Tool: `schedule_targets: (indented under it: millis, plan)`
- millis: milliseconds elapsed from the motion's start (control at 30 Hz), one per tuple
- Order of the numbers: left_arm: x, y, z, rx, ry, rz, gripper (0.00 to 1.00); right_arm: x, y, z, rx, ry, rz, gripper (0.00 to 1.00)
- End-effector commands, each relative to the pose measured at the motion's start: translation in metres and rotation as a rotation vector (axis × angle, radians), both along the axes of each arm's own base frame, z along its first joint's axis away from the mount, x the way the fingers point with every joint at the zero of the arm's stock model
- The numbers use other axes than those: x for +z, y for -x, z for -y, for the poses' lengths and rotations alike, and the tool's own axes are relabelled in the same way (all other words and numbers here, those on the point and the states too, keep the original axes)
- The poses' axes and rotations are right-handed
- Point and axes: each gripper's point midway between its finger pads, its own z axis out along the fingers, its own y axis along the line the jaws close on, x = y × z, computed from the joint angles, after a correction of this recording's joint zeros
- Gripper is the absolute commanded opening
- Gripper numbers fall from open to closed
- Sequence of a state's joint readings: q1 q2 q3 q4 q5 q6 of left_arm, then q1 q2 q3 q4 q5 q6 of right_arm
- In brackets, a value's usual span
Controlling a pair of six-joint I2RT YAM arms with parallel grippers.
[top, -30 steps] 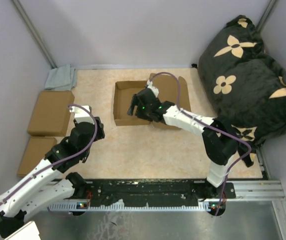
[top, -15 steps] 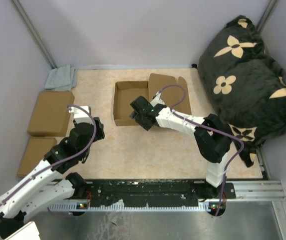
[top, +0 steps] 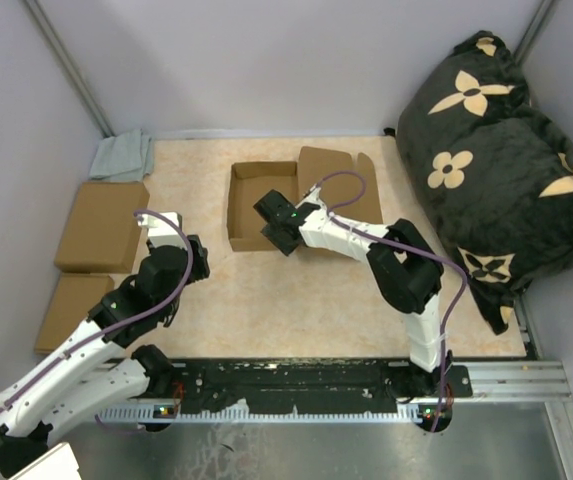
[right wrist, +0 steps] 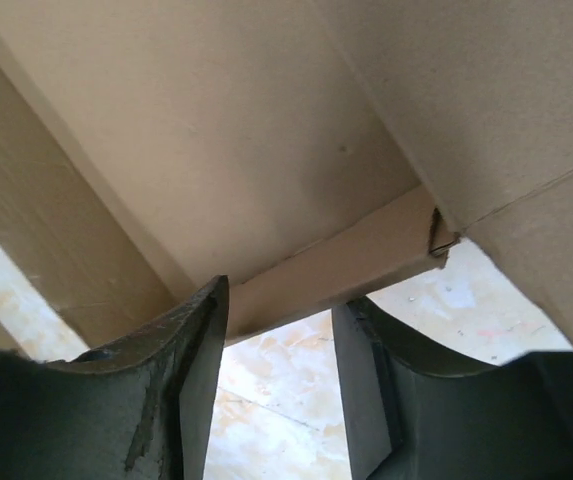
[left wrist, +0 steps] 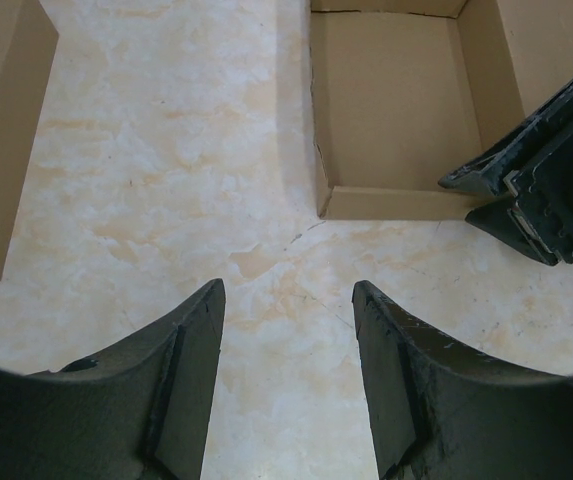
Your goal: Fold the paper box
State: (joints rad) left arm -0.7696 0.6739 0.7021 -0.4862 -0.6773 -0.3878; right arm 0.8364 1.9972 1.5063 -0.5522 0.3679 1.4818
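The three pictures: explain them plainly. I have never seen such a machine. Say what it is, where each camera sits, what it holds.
Two robot arms are bolted at the near edge of a table. One camera looks down from above; two ride on the wrists, each showing its own jaws. On it lie an open paper box, two closed brown boxes, a grey cloth and, at the right, a black flowered cushion. The left arm hangs over the table, jaws open and empty. The right arm reaches the box's near wall, jaws closing on it.
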Motion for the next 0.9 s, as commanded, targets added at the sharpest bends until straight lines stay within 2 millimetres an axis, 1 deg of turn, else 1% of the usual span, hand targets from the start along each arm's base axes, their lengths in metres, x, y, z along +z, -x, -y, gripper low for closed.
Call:
schedule_targets:
  millis: [0, 67, 100, 133, 167, 233, 267, 333, 367, 467, 567, 633, 700, 733, 800, 867]
  plan:
    - [0.001, -0.001, 0.001, -0.001, 0.015, 0.009, 0.61, 0.0, -0.011, 0.009, -0.041, 0.035, 0.032, 0.42]
    - [0.001, -0.002, 0.002, -0.001, 0.014, 0.007, 0.61, -0.005, -0.008, 0.018, -0.021, 0.081, 0.032, 0.33]
    - [0.001, -0.002, 0.002, -0.002, 0.012, 0.007, 0.61, -0.007, -0.007, 0.025, -0.004, 0.115, 0.037, 0.27]
    - [-0.001, -0.002, 0.002, -0.003, 0.011, 0.004, 0.61, -0.006, -0.006, 0.032, 0.018, 0.15, 0.045, 0.2]
    - [-0.001, -0.002, 0.002, -0.004, 0.012, 0.003, 0.61, -0.01, -0.004, 0.042, 0.045, 0.199, 0.049, 0.15]
    - [-0.002, -0.002, 0.004, -0.009, 0.017, 0.001, 0.61, -0.004, 0.001, 0.061, 0.098, 0.279, 0.075, 0.1]
    - [-0.002, -0.002, 0.006, -0.016, 0.021, -0.001, 0.61, -0.004, 0.004, 0.069, 0.157, 0.323, 0.089, 0.08]
    - [-0.004, -0.004, 0.012, -0.029, 0.037, -0.007, 0.61, -0.002, 0.012, 0.083, 0.278, 0.415, 0.111, 0.07]
    - [-0.005, -0.005, 0.016, -0.035, 0.048, -0.012, 0.61, -0.004, 0.017, 0.091, 0.328, 0.46, 0.109, 0.07]
    - [-0.018, -0.011, 0.025, -0.027, 0.056, -0.048, 0.61, -0.011, 0.034, 0.117, 0.423, 0.575, 0.077, 0.09]
    - [-0.038, -0.018, 0.031, 0.009, 0.054, -0.103, 0.61, -0.013, 0.048, 0.139, 0.446, 0.636, 0.058, 0.1]
    - [-0.049, -0.022, 0.035, 0.032, 0.054, -0.141, 0.61, -0.011, 0.054, 0.161, 0.4, 0.7, 0.052, 0.12]
    - [-0.055, -0.025, 0.037, 0.066, 0.06, -0.166, 0.61, -0.01, 0.058, 0.18, 0.378, 0.776, 0.047, 0.13]
    - [-0.057, -0.027, 0.038, 0.073, 0.057, -0.172, 0.61, -0.005, 0.058, 0.184, 0.392, 0.791, 0.072, 0.13]
    - [-0.055, -0.033, 0.04, 0.077, 0.05, -0.165, 0.62, -0.006, 0.06, 0.192, 0.434, 0.833, 0.092, 0.15]
    - [-0.052, -0.04, 0.041, 0.082, 0.038, -0.159, 0.63, -0.006, 0.06, 0.196, 0.483, 0.872, 0.111, 0.16]
